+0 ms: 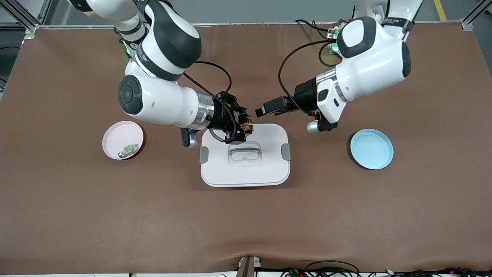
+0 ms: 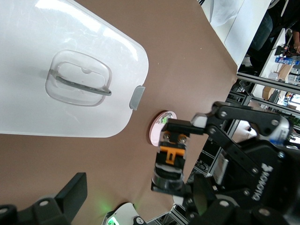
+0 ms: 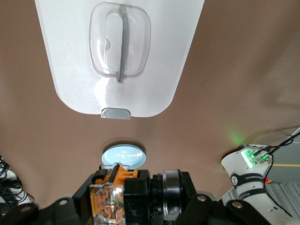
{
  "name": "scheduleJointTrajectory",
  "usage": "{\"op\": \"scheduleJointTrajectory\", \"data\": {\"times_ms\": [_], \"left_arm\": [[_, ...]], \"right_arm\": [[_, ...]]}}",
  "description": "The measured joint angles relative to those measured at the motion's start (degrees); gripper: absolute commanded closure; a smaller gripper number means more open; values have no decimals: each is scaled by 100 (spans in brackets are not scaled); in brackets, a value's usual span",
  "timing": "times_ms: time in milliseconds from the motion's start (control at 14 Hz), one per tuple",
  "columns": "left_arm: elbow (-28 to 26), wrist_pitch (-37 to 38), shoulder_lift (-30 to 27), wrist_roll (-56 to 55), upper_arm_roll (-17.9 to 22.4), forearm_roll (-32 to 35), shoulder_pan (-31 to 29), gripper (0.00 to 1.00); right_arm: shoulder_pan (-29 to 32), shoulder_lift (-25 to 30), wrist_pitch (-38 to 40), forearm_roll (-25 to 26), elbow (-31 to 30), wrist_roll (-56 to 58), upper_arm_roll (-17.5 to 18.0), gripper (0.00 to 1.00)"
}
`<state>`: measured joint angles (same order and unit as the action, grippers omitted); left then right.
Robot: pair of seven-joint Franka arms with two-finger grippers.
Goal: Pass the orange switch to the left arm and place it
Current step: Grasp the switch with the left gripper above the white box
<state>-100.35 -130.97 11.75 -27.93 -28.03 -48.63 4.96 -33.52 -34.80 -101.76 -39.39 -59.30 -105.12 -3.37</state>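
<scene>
Aloft, right claw (image 1: 246, 125) over box (image 1: 246, 169)

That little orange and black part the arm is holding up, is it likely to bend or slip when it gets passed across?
The orange switch looks like rigid moulded plastic, so it probably won't bend. Pinched in the right gripper over the box, it seems light. Its small, smooth faces might slip as the open left gripper takes it.

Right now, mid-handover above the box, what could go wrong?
1. The right gripper pinches only part of the small orange switch; a bump from the open left gripper might knock it loose.
2. If dropped, it would likely land on the box lid.
3. Either gripper could clip the box if lowered.
</scene>
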Motion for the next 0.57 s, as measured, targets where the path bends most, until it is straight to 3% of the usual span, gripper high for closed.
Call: {"op": "scheduleJointTrajectory", "data": {"times_ms": [571], "left_arm": [[4, -363, 134, -30, -6, 10, 290, 0]], "right_arm": [[0, -1, -113, -13, 92, -131, 92, 100]]}}
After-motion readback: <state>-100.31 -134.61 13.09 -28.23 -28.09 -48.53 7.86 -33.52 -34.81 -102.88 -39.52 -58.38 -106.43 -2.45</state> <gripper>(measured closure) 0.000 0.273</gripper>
